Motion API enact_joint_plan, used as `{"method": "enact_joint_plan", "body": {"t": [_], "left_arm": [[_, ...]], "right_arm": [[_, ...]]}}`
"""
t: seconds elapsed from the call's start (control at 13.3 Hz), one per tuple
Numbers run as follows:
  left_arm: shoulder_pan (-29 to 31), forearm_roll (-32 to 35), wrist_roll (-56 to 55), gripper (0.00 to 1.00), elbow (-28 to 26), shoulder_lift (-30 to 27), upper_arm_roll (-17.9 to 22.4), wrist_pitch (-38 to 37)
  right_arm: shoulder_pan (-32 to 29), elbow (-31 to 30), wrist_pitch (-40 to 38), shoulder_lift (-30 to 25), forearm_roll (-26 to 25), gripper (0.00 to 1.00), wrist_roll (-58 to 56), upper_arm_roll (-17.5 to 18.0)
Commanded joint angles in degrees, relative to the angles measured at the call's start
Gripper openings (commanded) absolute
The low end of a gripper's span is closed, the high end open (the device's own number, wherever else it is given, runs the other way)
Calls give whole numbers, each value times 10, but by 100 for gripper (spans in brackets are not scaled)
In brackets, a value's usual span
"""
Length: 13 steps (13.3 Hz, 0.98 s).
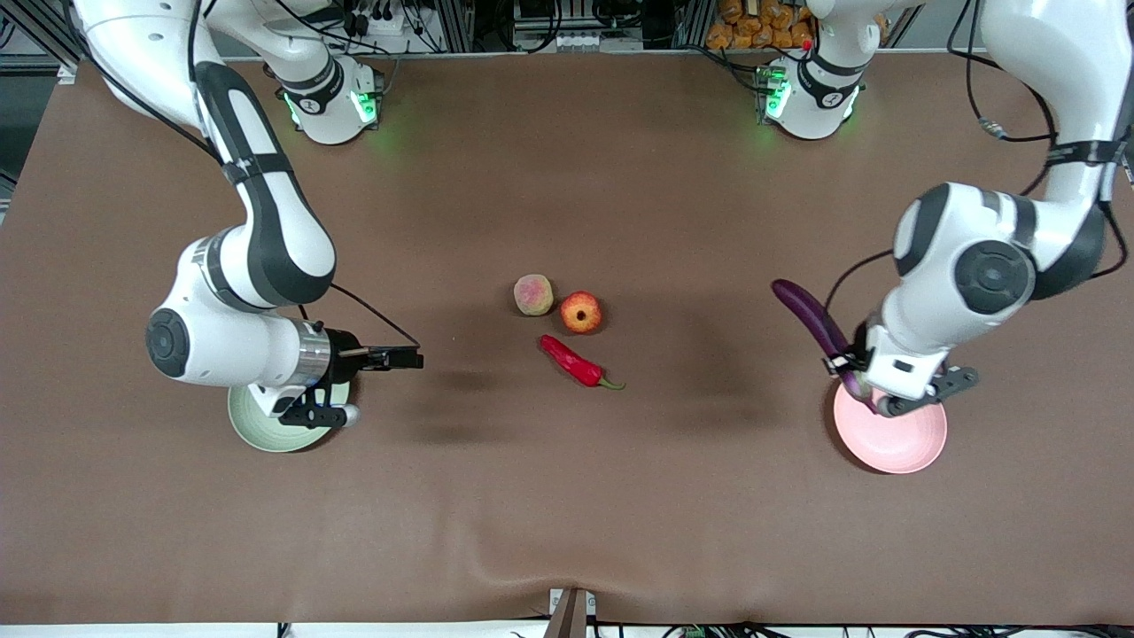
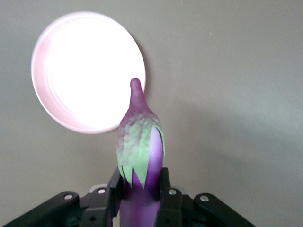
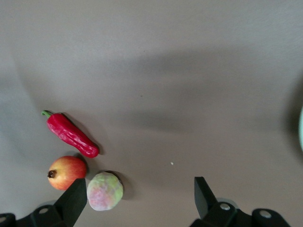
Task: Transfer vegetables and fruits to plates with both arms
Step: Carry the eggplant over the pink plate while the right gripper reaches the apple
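My left gripper point(image 1: 852, 370) point(image 2: 140, 189) is shut on the purple eggplant point(image 1: 811, 317) point(image 2: 139, 137). It holds the eggplant tilted in the air over the rim of the pink plate point(image 1: 897, 440) point(image 2: 85, 71), stem end toward the plate. My right gripper point(image 1: 407, 359) point(image 3: 139, 189) is open and holds nothing, well above the table beside the green plate point(image 1: 262, 431). A peach point(image 1: 533, 294) point(image 3: 105, 190), a pomegranate point(image 1: 580, 312) point(image 3: 66, 172) and a red chili pepper point(image 1: 574, 361) point(image 3: 71, 135) lie together mid-table.
The brown cloth covers the whole table. The green plate sits at the right arm's end, partly hidden under that arm's wrist, and its edge point(image 3: 301, 127) shows in the right wrist view. Both arm bases stand at the table's back edge.
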Motion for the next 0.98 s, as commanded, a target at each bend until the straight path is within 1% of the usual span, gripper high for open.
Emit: {"method": "enact_joint_plan", "body": {"t": [0.0, 0.15, 0.23, 0.38, 0.53, 0.6, 0.68, 0.9], "left_arm": [[41, 0, 94, 0, 61, 71, -5, -1], [69, 1, 158, 0, 93, 116, -4, 5], [77, 10, 179, 0, 112, 136, -2, 5], [77, 24, 187, 0, 147, 170, 1, 8], [73, 24, 179, 0, 158, 185, 6, 36], [74, 24, 179, 0, 158, 192, 7, 52], [75, 24, 179, 0, 158, 194, 14, 63], [77, 23, 188, 0, 158, 194, 22, 67]], "right_arm": [[34, 5, 27, 15, 23, 100, 33, -4], [52, 8, 42, 37, 27, 100, 57, -4], [65, 7, 63, 45, 28, 100, 68, -4], [114, 8, 100, 58, 26, 100, 126, -4], [163, 11, 137, 67, 24, 100, 193, -4], [197, 12, 149, 75, 20, 100, 228, -6], [224, 14, 165, 81, 14, 100, 258, -8], [261, 13, 175, 83, -65, 100, 271, -7]]}}
